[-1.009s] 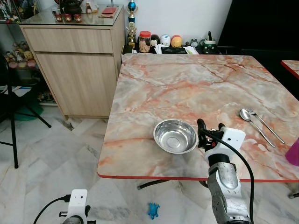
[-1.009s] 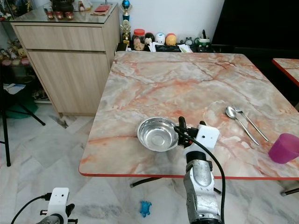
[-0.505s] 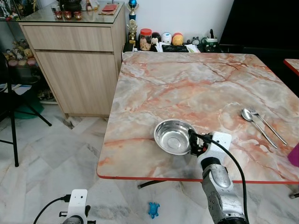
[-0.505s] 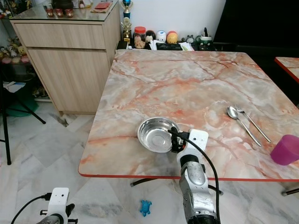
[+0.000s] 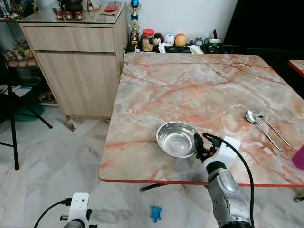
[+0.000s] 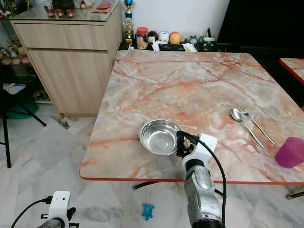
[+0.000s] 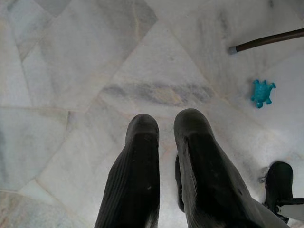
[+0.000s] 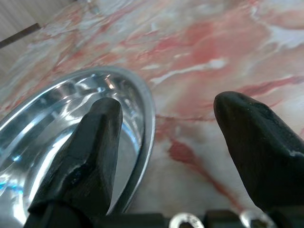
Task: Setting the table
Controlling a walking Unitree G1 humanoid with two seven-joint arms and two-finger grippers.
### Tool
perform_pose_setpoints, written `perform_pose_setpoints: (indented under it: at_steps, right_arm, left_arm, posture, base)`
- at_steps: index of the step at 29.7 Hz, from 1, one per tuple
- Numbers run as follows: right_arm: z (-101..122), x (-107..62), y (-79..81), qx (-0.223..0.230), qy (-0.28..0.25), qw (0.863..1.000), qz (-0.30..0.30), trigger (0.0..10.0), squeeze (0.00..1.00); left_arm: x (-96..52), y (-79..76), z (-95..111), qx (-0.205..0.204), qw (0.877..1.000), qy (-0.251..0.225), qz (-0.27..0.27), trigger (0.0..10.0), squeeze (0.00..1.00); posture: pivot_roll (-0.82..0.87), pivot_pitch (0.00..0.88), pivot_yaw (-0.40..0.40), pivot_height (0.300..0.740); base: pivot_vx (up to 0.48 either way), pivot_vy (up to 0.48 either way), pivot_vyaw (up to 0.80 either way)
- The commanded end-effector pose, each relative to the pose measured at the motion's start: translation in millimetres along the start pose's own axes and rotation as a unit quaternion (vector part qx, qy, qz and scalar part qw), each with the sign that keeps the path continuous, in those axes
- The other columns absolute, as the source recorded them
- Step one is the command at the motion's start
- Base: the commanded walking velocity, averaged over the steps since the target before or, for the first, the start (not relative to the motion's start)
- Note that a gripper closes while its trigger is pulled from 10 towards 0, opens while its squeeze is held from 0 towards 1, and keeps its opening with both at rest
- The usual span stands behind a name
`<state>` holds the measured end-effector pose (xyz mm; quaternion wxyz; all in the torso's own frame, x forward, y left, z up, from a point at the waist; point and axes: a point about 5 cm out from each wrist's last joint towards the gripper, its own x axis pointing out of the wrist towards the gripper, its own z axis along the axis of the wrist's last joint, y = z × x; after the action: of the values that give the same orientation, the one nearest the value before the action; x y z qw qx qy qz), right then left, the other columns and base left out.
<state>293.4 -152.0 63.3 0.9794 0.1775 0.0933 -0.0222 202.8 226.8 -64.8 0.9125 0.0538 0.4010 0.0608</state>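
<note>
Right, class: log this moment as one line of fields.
right claw: open, straddling steel bowl rim | left claw: idle above floor | spoon, fork: lying on table

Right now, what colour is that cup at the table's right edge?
The cup is purple-pink; it shows best in the right eye view.

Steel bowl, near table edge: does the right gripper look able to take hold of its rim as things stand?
Probably yes. The right gripper is open at the steel bowl, one finger over the inside, the other outside the rim, and only the rim lies between them.
</note>
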Motion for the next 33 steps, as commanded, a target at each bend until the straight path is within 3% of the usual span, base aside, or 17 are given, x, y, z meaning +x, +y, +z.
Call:
perform_pose_setpoints:
  at_steps: [1,11,16,31,33]
  right_arm:
    - [-0.2,1.6,2.2,0.008,0.004,1.000,0.006,10.0,0.00]
    - [-1.0,2.2,2.8,0.011,0.011,1.000,0.014,10.0,0.00]
    - [-7.5,2.6,4.2,-0.001,0.038,0.999,0.024,10.0,0.00]
    - [-9.5,1.1,8.0,0.008,0.040,0.998,0.040,9.8,0.00]
    - [-8.2,1.3,8.9,0.010,0.037,0.998,0.042,4.0,0.00]
  left_arm:
    - [-0.9,1.7,-4.1,0.000,1.000,0.008,0.003,10.0,0.00]
    - [-0.9,1.4,-4.5,0.001,1.000,0.009,0.003,10.0,0.00]
    - [-1.0,1.0,-4.9,0.001,1.000,0.010,0.002,10.0,0.00]
    - [-0.7,-0.4,-3.9,0.000,1.000,0.008,0.001,10.0,0.00]
    - [-0.5,-0.3,-3.2,0.000,1.000,0.007,0.001,10.0,0.00]
  posture:
    - [0.11,0.000,-0.042,0.740]
    - [0.11,0.000,-0.042,0.740]
    - [0.11,0.000,-0.042,0.740]
    - [0.11,0.000,-0.044,0.740]
    - [0.11,0.000,-0.044,0.740]
  base:
    - [0.000,0.000,0.00]
    - [0.000,0.000,0.00]
    - [0.000,0.000,0.00]
    - [0.000,0.000,0.00]
    - [0.000,0.000,0.00]
